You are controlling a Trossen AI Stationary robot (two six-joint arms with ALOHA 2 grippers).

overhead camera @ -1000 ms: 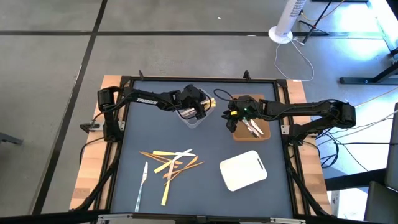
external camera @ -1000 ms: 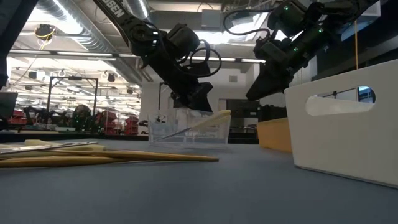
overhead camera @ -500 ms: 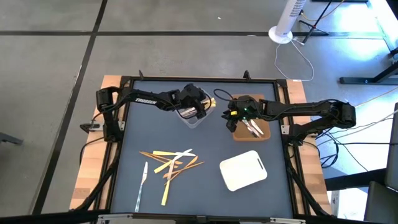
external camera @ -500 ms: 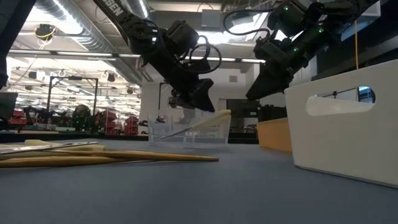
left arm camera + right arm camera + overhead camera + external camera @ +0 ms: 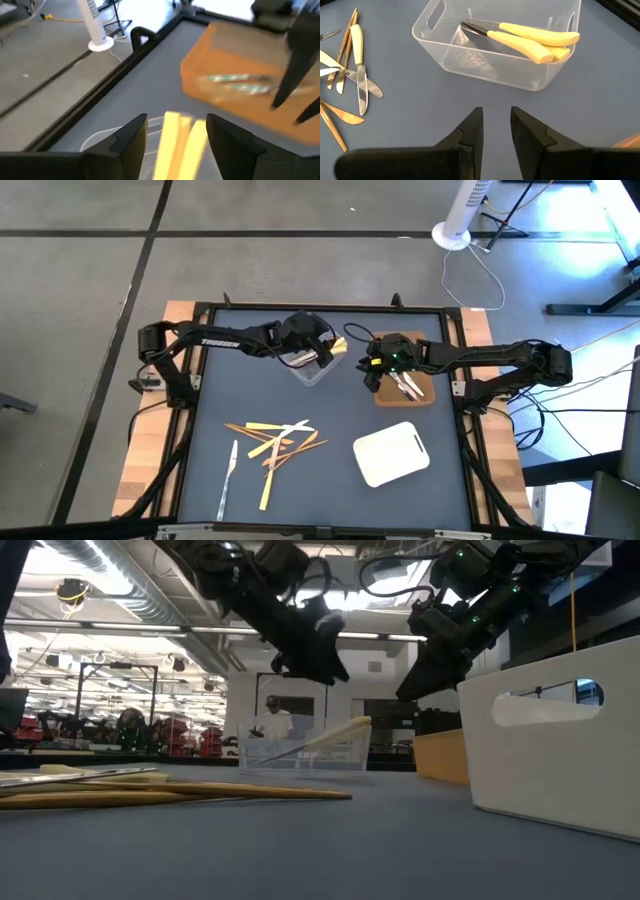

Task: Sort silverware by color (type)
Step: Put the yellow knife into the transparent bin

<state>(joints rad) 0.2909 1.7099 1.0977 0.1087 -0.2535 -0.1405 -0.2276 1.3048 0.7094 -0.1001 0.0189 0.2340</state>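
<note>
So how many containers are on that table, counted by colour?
Clear tub: 1
Orange-brown tray: 1
White tray: 1
Total: 3

Looks like a robotics lab or big industrial workshop, not anyone's home. The worktop (image 5: 200, 480) is a dark mat in a black frame on a plain concrete floor (image 5: 80, 280) with taped lines, cables (image 5: 478, 268) trailing past a white standing fan (image 5: 462, 210). Across the worktop, the hall behind has exposed ceiling ducts (image 5: 130, 590), strip lights and rows of equipment (there's a person (image 5: 270, 720) standing back there too)
</note>
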